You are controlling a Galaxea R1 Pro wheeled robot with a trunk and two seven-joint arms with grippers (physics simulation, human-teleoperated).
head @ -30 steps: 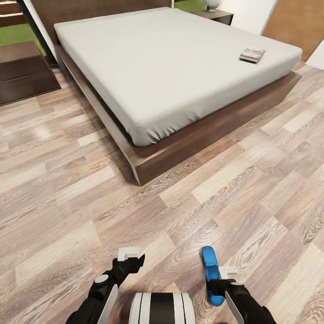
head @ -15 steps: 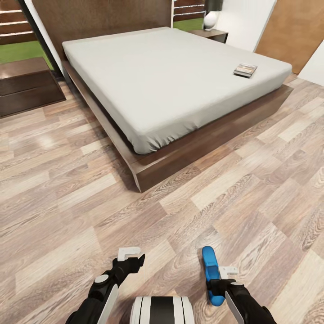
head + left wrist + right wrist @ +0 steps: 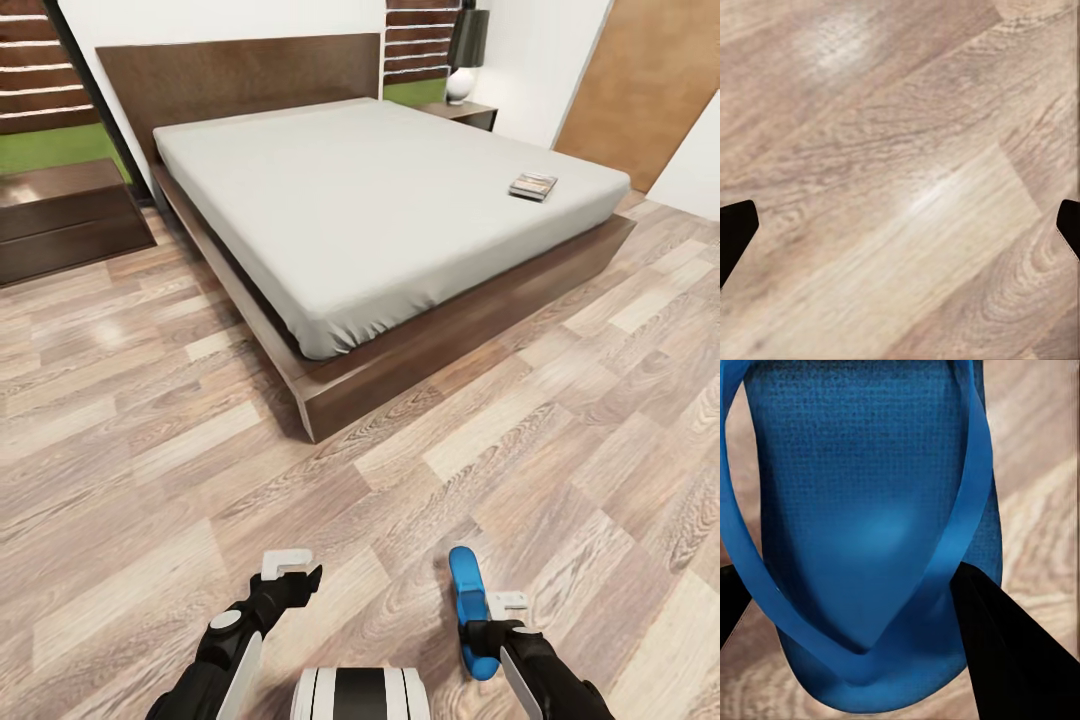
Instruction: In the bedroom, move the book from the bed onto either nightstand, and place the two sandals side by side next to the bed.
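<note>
Sandal clamped upright in right hand

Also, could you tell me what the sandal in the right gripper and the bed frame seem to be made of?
The sandal looks like matte blue foam or rubber, judging by its fine woven texture and smooth strap. The bed frame looks like dark brown wood with visible grain.

The book at the bed's two o'clock is too small to read. The nightstand at ten o'clock is cut off by the edge.
</note>
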